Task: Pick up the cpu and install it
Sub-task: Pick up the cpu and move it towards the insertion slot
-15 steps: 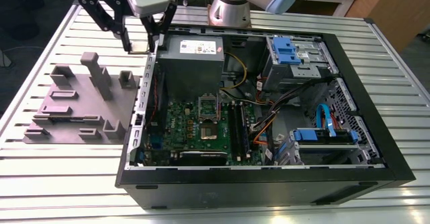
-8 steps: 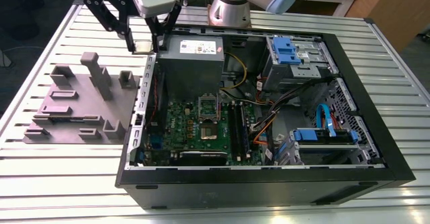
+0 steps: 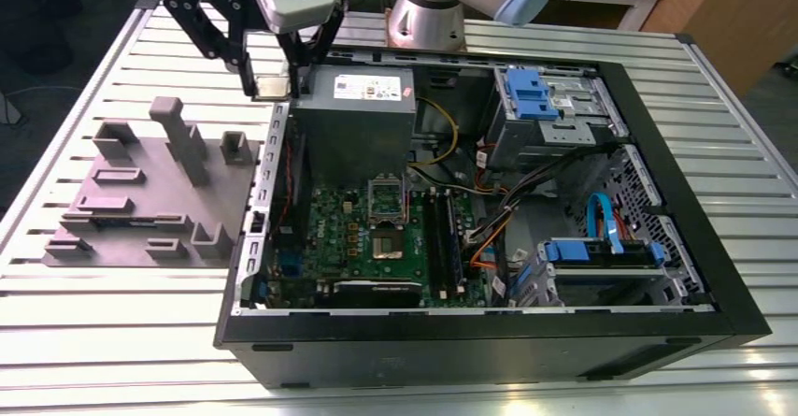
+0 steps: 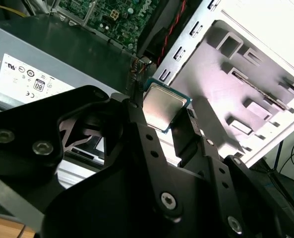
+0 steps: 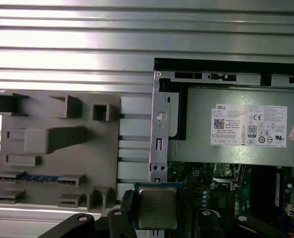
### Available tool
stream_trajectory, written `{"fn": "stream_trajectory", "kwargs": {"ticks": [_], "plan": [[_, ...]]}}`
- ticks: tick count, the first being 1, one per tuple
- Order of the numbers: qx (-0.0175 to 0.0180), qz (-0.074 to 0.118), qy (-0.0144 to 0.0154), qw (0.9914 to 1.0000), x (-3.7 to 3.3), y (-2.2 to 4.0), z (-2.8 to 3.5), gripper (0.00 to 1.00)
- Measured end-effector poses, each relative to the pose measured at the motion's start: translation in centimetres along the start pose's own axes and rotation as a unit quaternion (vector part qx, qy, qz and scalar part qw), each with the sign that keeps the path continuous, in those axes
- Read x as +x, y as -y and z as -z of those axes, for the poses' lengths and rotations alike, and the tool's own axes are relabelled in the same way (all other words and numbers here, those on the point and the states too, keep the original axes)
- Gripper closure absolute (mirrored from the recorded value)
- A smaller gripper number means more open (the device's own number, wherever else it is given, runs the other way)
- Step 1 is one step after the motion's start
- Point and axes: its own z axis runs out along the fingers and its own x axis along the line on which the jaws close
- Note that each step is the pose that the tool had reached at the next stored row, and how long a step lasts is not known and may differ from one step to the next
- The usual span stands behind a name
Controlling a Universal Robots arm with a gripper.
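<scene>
Silver-lidded cpu point(image 3: 271, 87) clamped by its edges in the gripper point(image 3: 272, 81) jaws, upper left of exterior view, above the case point(image 3: 499, 341) wall beside the grey power supply point(image 3: 359, 107), edge grip likely keeps contacts untouched; motherboard point(image 3: 362, 238) well apart, centre frame.

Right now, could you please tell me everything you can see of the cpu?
The cpu is a small flat square chip with a silver-grey metal top and a thin darker rim. It is clamped at two opposite edges in the hand, up in the air above the side wall of the open computer case, between the grey parts holder and the grey power supply. Nothing else touches it.
</scene>
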Motion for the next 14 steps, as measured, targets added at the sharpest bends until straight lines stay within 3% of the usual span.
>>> {"fn": "stream_trajectory", "kwargs": {"ticks": [14], "plan": [[0.0000, 0.000, 0.0000, 1.00000, -0.64, 0.01, 0.02, 0.53]]}}
